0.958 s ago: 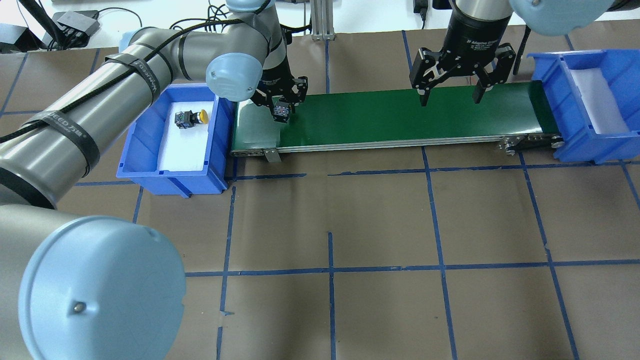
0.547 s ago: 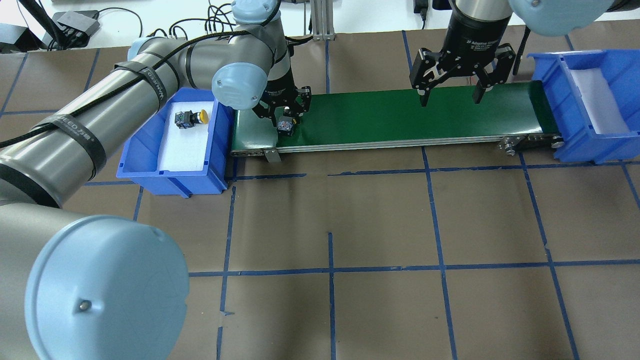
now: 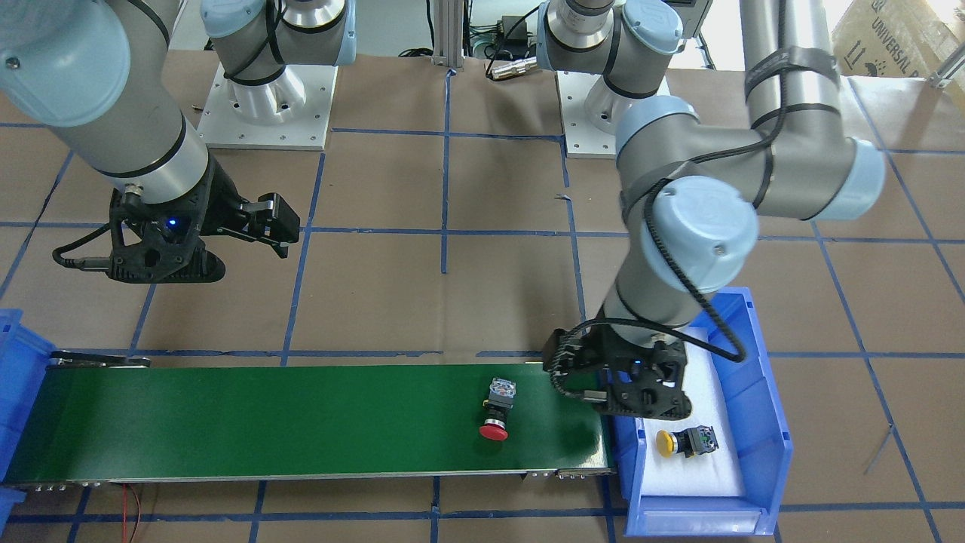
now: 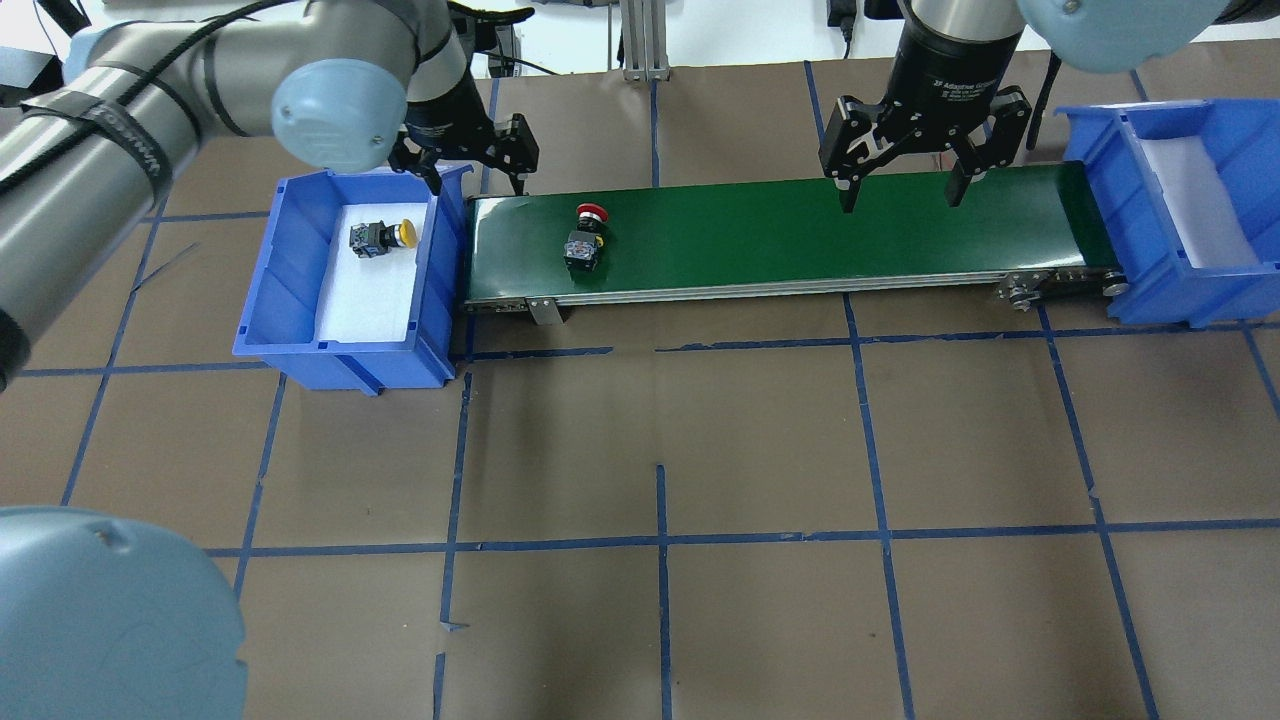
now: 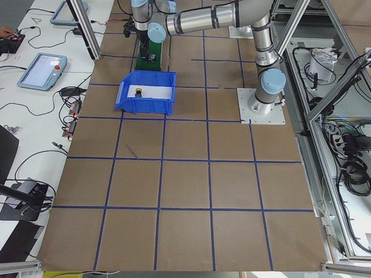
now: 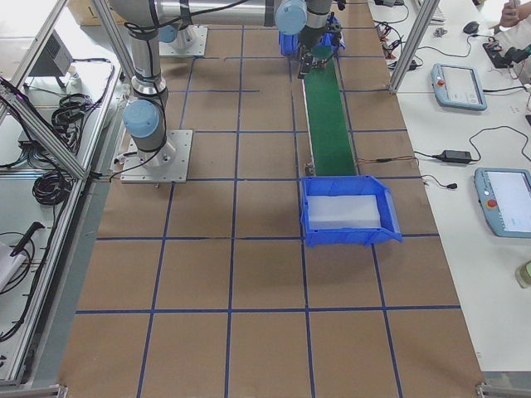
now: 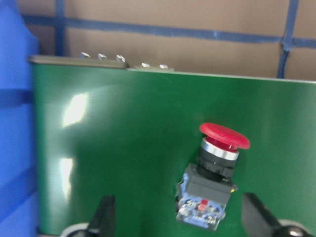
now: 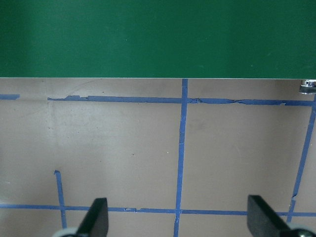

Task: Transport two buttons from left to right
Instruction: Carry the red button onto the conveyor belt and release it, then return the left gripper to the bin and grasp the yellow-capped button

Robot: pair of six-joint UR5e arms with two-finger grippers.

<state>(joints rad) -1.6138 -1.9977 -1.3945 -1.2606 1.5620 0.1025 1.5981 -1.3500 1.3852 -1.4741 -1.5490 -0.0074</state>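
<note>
The red button [image 4: 583, 240] lies on its side on the left end of the green conveyor belt [image 4: 800, 230], cap pointing away from the robot. It also shows in the front view [image 3: 495, 411] and the left wrist view [image 7: 217, 173]. The yellow button [image 4: 381, 237] lies on white foam in the left blue bin [image 4: 270, 290]; it shows in the front view [image 3: 681, 442] too. My left gripper [image 4: 477, 172] is open and empty, above the gap between bin and belt, at their far side. My right gripper [image 4: 902, 190] is open and empty over the table on my side of the belt.
A second blue bin [image 4: 1225, 140] with a white liner stands at the belt's right end. Brown paper with blue tape lines covers the table [image 4: 660, 450]. Cables and boxes lie beyond the far edge.
My left gripper has opened and let go of the red button, which now lies on the belt. The left arm has lifted and drawn back towards the left bin. The right arm has not moved.
</note>
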